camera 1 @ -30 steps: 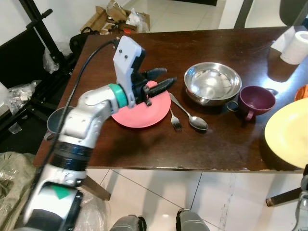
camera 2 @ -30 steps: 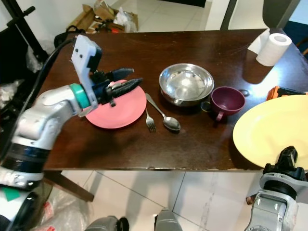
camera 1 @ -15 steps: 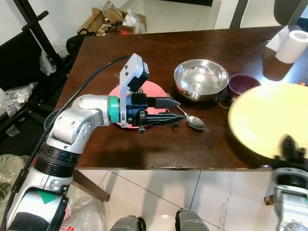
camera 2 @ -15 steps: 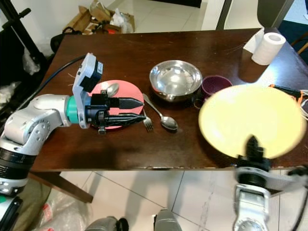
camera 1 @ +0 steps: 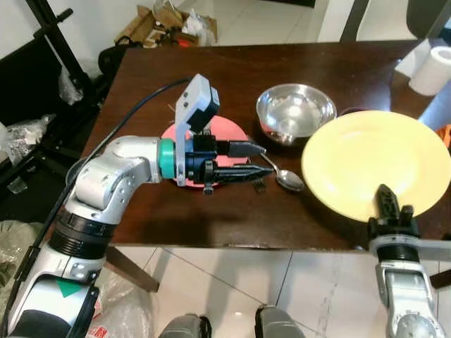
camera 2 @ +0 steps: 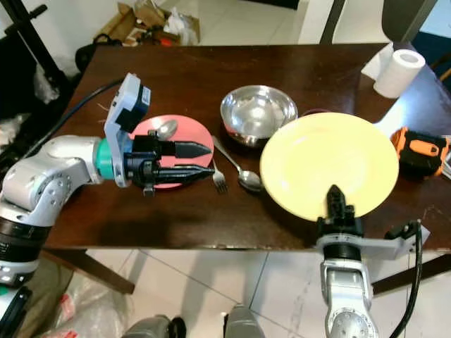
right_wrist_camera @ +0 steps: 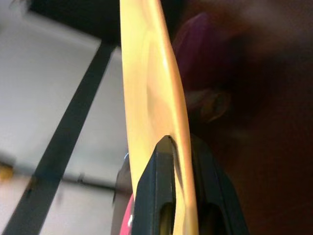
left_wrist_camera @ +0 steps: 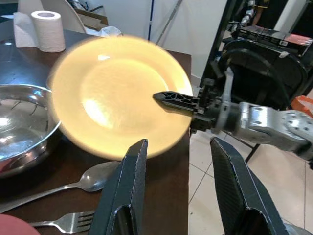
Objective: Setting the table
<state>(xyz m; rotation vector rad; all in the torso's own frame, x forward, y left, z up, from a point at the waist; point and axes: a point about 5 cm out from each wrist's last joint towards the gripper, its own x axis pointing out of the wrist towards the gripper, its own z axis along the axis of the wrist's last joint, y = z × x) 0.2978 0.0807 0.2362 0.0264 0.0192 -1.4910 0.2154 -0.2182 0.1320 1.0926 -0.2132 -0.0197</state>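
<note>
Yellow is what has changed: the yellow plate [camera 2: 328,165] your right gripper [camera 2: 339,211] pinches by its near rim was over the table's right part a second ago, and it has now swung further in over the dark wooden table [camera 2: 211,70]. It hangs in the air, tilted a little, its far edge overlapping the steel bowl [camera 2: 257,113] and covering the spot where the purple mug stood. The right wrist view confirms the grip: one black finger [right_wrist_camera: 155,191] on each face of the rim, closed tight on it.

Your left gripper [camera 1: 246,160] has swung level and since held there, fingers parted with nothing between them. It hovers just above the pink plate [camera 2: 165,137], where a small spoon [camera 2: 165,129] lies behind the fingers, and its tips point at the fork [camera 2: 218,179] and the larger spoon [camera 2: 243,176] just ahead. From the left wrist view the plate sits beyond the fingertips.

My read: the plate is on its way to a place setting but not down yet. You need bare table under it, and the cutlery and bowl crowd the space below, so pick the landing spot before lowering
</note>
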